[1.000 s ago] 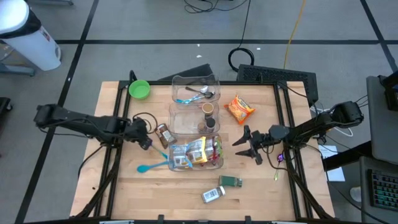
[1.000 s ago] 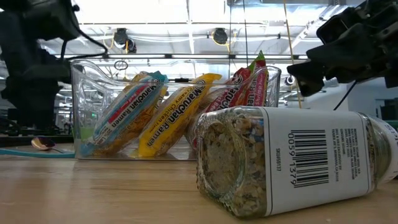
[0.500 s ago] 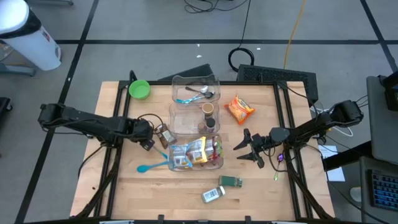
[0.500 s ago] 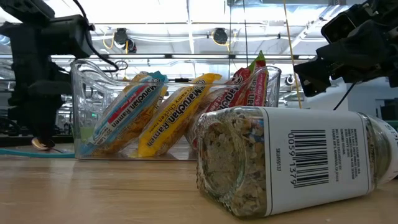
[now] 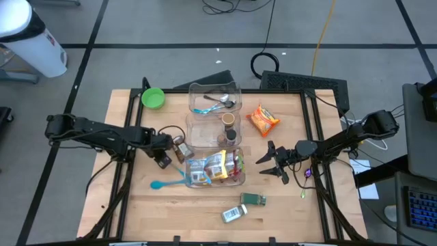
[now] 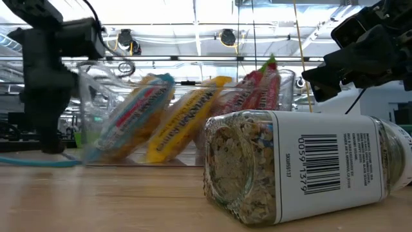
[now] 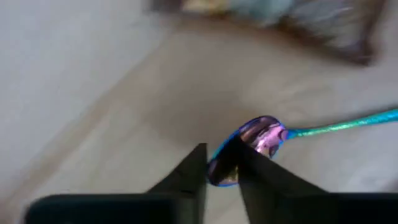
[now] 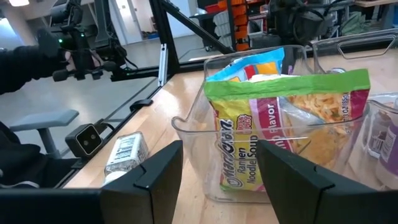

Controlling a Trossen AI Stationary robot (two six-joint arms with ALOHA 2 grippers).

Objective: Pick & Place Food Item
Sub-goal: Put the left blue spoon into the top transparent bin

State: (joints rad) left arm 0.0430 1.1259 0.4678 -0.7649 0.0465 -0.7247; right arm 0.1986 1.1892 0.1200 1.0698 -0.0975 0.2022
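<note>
A spoon with a shiny purple bowl (image 7: 264,134) and a teal handle (image 7: 348,124) lies on the table just left of the clear bin of ramen packs (image 5: 217,169). My left gripper (image 5: 164,160) points down over the bowl and is closing on it (image 7: 222,165). My right gripper (image 5: 270,162) hangs open and level to the right of the bin, facing the packs (image 8: 273,118). An orange snack bag (image 5: 263,118) lies flat at the far right. My left gripper is closing on the spoon's bowl at its blue rim (image 7: 222,175) with its two fingertips. The fingers come from above, pointing down. The handle runs away from them toward the ramen bin. Whether the spoon still lies on the wood I cannot tell.
A second teal spoon (image 5: 164,183) lies nearer the front edge. A brown jar (image 5: 179,147) stands beside my left gripper. Two more clear bins (image 5: 214,99) (image 5: 212,131) sit behind. A spice jar (image 5: 234,214) and a green jar (image 5: 253,199) lie near the front. A green bowl (image 5: 153,98) sits far left.
My left gripper has gone down over the purple spoon's bowl, rolling its wrist on the way.
</note>
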